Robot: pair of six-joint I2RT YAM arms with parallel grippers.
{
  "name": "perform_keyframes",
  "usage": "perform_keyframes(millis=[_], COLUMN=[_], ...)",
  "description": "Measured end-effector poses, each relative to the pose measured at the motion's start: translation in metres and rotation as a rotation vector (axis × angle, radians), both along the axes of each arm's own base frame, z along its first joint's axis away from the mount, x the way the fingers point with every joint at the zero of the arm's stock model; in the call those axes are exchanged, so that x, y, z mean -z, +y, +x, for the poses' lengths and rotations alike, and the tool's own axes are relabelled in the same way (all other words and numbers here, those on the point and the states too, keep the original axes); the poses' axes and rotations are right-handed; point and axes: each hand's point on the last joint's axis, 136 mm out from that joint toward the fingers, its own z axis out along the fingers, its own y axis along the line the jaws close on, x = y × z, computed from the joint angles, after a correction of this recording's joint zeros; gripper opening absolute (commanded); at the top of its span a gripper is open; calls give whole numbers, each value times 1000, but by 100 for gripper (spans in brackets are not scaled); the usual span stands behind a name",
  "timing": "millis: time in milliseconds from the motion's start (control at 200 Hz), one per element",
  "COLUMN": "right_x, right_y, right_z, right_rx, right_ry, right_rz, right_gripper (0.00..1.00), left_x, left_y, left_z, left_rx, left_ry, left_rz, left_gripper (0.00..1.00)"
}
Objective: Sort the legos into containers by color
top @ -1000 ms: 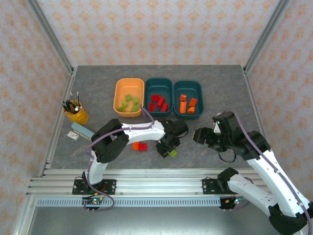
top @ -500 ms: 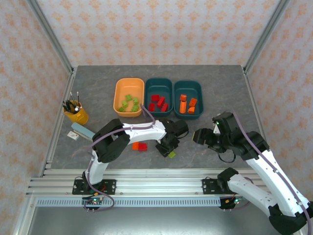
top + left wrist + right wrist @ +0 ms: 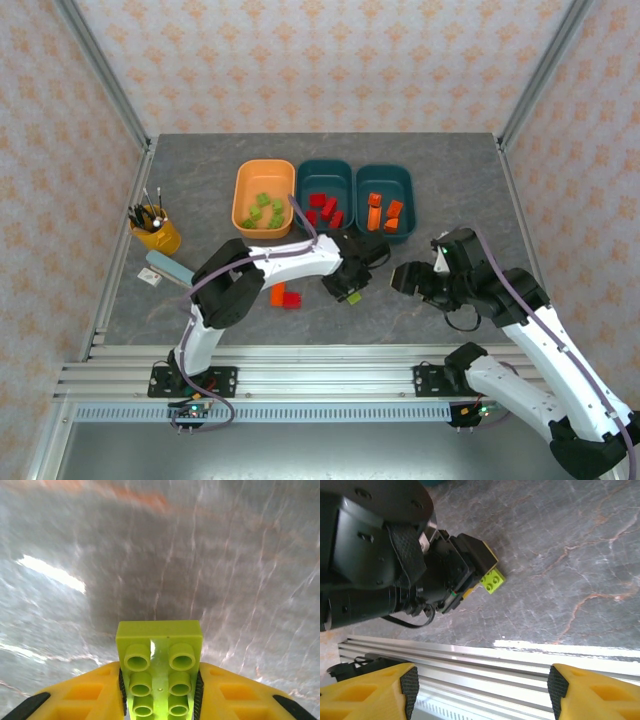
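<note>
My left gripper [image 3: 347, 291] is shut on a lime green lego [image 3: 353, 296] just above the table; its studs face the left wrist camera [image 3: 159, 666] between the yellow fingers [image 3: 95, 695]. The right wrist view sees that same lego [image 3: 493, 581] from the side. My right gripper [image 3: 405, 278] hovers open with nothing in it, jaws wide [image 3: 482, 687]. An orange lego [image 3: 278, 294] and a red lego [image 3: 291, 299] lie on the table, left of the left gripper. The light orange container [image 3: 238, 200] holds green legos, the middle teal container [image 3: 325, 165] red ones, the right teal container [image 3: 385, 168] orange ones.
A yellow cup of tools [image 3: 155, 230] stands at the left, with a pale blue block [image 3: 167, 267] in front of it. An aluminium rail [image 3: 320, 372] runs along the near table edge, also below my right gripper [image 3: 520, 655]. Metal posts frame the table.
My left gripper has shut on the green lego and carried it a little away from the near edge. The right arm has barely shifted.
</note>
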Motion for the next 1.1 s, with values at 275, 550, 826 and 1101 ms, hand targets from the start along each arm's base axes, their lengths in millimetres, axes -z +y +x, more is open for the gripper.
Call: perform_keyframes(millis=[275,550,826,1101], right_x=[-4,-13,-41,-61], right_y=[33,94,160,200], right_z=[25,79,175,250], right_rx=[-63,-120,-68,-30], right_ry=[-4,-93,-299,-379], right_rz=[81,114,119,71], right_gripper=[71,76,77,77], left_x=[-69,-109,-78,-38], left_y=[79,181,216,225], left_z=[75,164,250,297], left_rx=[6,-32,8,21], left_ry=[-148,-257,-270,-268], left_rz=[33,73,95,76], left_gripper=[35,35,33,35])
